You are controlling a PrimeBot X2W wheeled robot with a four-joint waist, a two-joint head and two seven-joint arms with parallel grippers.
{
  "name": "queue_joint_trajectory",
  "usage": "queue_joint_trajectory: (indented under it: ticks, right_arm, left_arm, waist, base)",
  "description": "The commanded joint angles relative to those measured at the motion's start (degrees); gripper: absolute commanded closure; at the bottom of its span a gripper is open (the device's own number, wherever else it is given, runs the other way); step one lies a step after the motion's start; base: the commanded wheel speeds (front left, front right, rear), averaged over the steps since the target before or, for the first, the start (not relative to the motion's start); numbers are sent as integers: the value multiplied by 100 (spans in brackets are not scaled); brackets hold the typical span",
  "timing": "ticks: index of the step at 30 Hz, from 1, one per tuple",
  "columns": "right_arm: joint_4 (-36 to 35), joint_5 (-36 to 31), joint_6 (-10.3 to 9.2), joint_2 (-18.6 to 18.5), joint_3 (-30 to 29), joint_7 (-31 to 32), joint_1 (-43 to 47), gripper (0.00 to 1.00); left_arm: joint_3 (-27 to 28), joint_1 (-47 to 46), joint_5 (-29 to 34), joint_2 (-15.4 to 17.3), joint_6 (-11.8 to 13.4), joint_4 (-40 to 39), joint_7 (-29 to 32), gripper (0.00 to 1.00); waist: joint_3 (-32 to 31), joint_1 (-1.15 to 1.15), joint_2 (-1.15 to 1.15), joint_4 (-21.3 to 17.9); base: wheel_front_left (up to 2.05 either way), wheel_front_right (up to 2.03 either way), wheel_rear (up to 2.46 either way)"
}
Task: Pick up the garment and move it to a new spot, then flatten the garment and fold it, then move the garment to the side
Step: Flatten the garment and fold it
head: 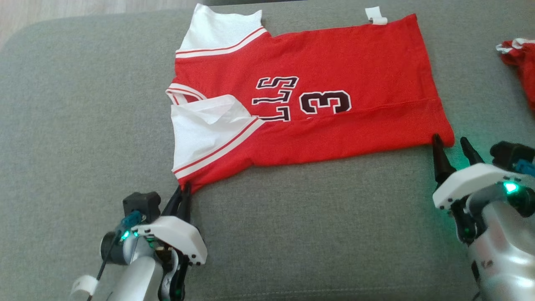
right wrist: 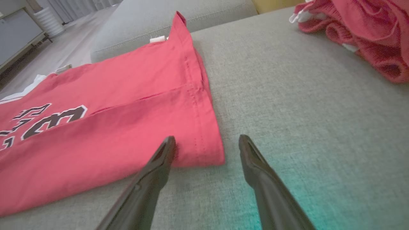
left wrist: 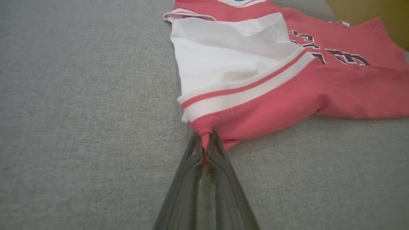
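Observation:
The garment [head: 334, 62] is a red jersey with white sleeves and dark lettering, lying spread on the grey cushion, its near long edge folded over. My left gripper [head: 184, 193] is shut on the garment's near left corner below the white sleeve; in the left wrist view a pinch of red cloth of the garment [left wrist: 287, 95] sits between the closed left gripper [left wrist: 205, 140]. My right gripper [head: 451, 144] stands open at the near right hem corner. In the right wrist view the right gripper [right wrist: 207, 147] straddles that corner of the garment [right wrist: 111, 95], one fingertip over the cloth, the other on bare cushion.
The grey cushion [head: 83, 125] stretches wide to the left and toward me. Another red and white cloth [head: 520, 62] lies bunched at the far right, seen too as a crumpled heap [right wrist: 361, 28]. A wooden floor strip [head: 62, 10] runs beyond the cushion's far edge.

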Motion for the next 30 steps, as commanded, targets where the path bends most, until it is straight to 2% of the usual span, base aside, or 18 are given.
queue_joint_trajectory:
  ticks: [1, 4, 5, 6, 7, 8, 12, 18, 23, 30]
  right_arm:
    - [-76, -8, 41, -24, 48, 8, -182, 0]
    - [347, -83, 41, -5, -1, 124, -362, 0]
    - [469, -96, 41, 9, 3, 166, -403, 4]
    - [569, -95, 41, 23, 7, 192, -438, 53]
    - [650, -85, 41, 37, 23, 213, -465, 89]
    - [713, -75, 41, 43, 50, 221, -485, 100]
    - [874, 8, 41, 15, 137, 190, -483, 100]
    - [762, 173, 41, -252, 349, 82, -207, 100]
    - [393, 422, 41, -513, 524, 106, 290, 100]
    - [-321, 629, 41, -884, 549, 229, 1247, 100]
  left_arm:
    - [168, -129, 43, 102, -1, -163, -17, 100]
    - [112, -176, 76, 134, -9, -221, 39, 100]
    - [95, -188, 90, 148, -9, -239, 49, 100]
    - [82, -200, 101, 163, -11, -251, 51, 100]
    - [68, -212, 111, 179, -19, -260, 54, 100]
    - [47, -227, 132, 205, -32, -264, 50, 100]
    - [-5, -215, 145, 292, -87, -279, 91, 100]
    - [-127, 76, 128, 487, -219, -487, 264, 100]
    - [-193, 605, 112, 733, -227, -979, 452, 100]
    - [-375, 1453, 123, 920, -96, -1755, 762, 100]
  waist:
    - [15, 0, 0, 24]
    - [29, 0, 0, 85]
    - [29, 0, 0, 101]
    - [27, 0, 0, 115]
    - [22, 0, 0, 126]
    - [10, 0, 0, 134]
    - [-113, 0, 0, 148]
    - [-402, 0, 0, 104]
    - [-632, 0, 0, 67]
    - [-804, 0, 0, 84]
  base:
    - [0, 0, 0]
    - [0, 0, 0]
    - [0, 0, 0]
    - [0, 0, 0]
    - [0, 0, 0]
    - [0, 0, 0]
    - [0, 0, 0]
    - [0, 0, 0]
    - [0, 0, 0]
    - [0, 0, 0]
